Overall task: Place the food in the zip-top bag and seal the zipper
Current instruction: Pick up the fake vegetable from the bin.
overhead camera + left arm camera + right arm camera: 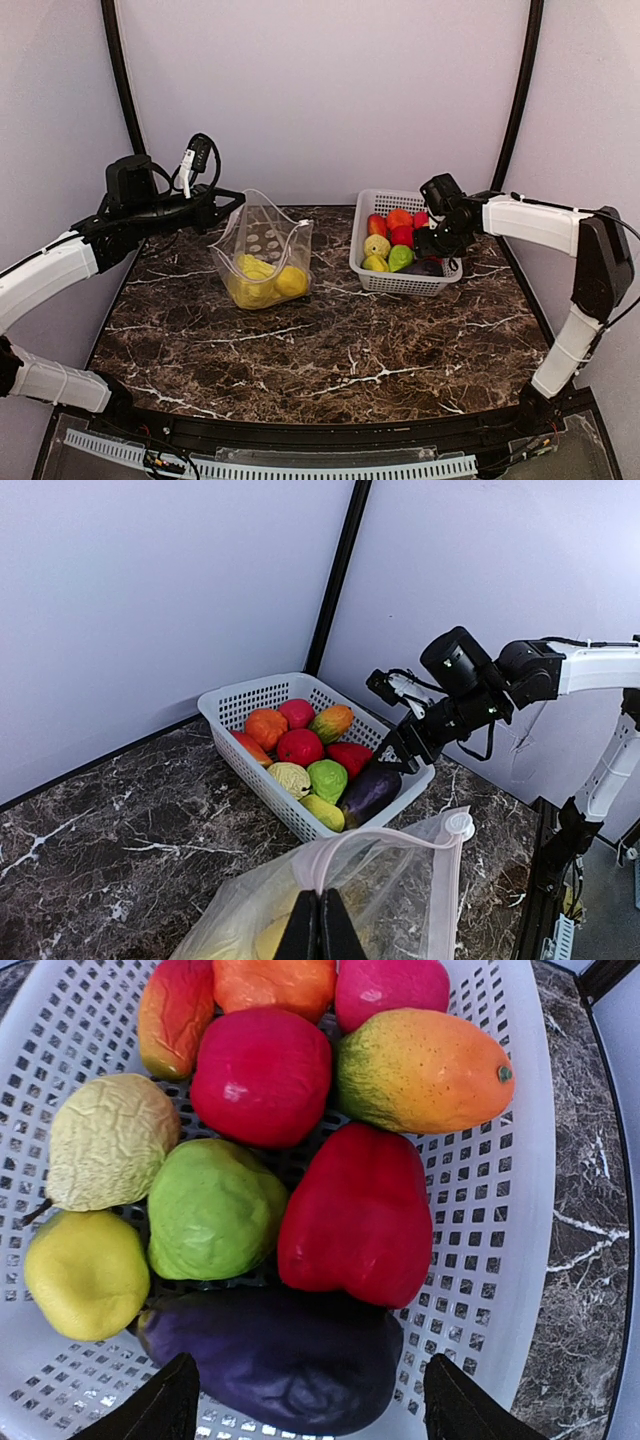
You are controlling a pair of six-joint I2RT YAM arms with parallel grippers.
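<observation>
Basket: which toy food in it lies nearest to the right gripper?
The dark purple eggplant, the only purple one there. In the right wrist view it lies straight between the two spread fingers of the right gripper, at the near wall.

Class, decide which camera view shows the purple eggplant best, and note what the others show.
Right wrist: the eggplant fills the foreground, skin detail clear. Left wrist shows it small and farther off; top external shows barely a dark sliver.

Yellow food (288, 282) inside the zip-top bag (268, 236), perhaps bananas, indistinct.
</observation>
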